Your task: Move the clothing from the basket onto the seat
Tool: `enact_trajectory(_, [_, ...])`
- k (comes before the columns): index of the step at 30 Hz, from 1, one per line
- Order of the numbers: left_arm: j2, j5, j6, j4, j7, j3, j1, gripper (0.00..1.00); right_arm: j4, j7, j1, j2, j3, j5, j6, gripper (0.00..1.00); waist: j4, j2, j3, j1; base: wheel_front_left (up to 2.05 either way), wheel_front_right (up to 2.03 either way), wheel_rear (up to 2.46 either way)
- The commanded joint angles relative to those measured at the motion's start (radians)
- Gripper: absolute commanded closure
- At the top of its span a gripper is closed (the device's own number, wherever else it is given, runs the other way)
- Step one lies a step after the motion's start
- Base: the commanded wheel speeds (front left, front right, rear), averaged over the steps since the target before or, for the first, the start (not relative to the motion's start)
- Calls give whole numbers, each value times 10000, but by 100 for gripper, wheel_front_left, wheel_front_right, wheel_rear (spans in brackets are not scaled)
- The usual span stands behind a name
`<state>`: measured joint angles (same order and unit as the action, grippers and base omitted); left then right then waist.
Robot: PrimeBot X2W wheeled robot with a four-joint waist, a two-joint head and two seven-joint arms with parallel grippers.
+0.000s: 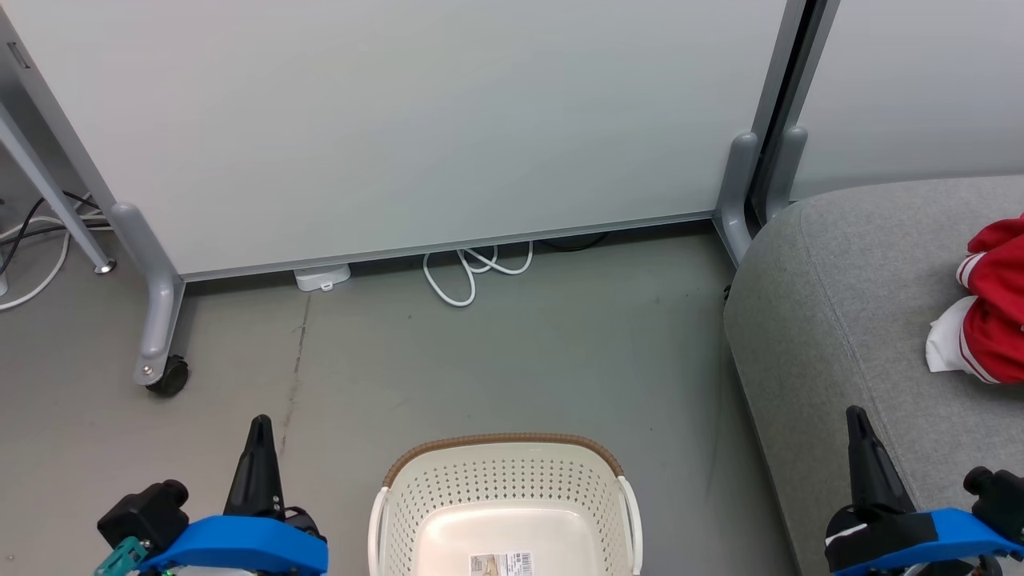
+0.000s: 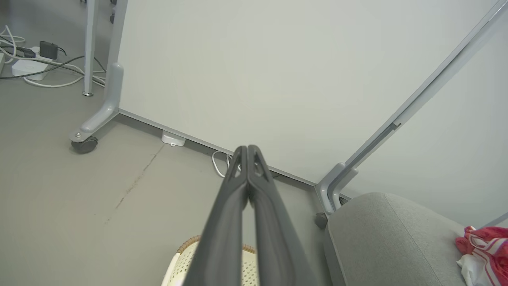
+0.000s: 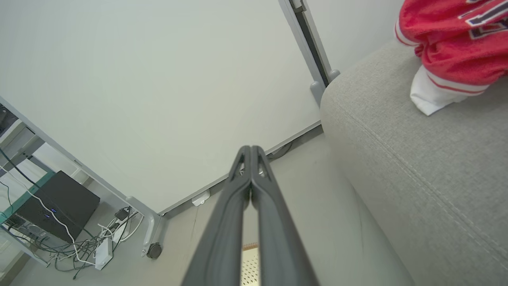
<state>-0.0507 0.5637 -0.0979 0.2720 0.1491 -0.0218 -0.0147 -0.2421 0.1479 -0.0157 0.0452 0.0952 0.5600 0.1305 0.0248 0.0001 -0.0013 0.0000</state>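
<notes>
Closed right fingers [image 3: 222, 230]; their wrist view shows numerals on clothing [image 3: 448, 43].

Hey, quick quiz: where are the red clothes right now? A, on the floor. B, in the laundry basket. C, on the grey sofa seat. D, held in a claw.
C: the red clothes lie on the grey seat at the right, and the part of the basket in view holds no clothes.
</notes>
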Motion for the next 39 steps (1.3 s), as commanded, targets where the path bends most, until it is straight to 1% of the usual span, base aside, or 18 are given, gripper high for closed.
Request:
enact_trajectory(1, [-3, 502, -44, -182, -116, 96, -341, 100, 141, -112, -307, 45, 27, 526, 2, 100, -5, -1, 1, 0, 0, 0, 0])
enact_trajectory(22, [-1, 3323, -130, -218, -834, 461, -544, 100, 105, -823, -514, 53, 75, 3357, 3, 100, -54, -1, 9, 0, 0, 0, 0])
enact_trajectory(39, [0, 5309, -201, -242, -1335, 713, -669, 100, 71, -1331, -653, 60, 111, 5344, 3, 100, -95, -1, 17, 0, 0, 0, 0])
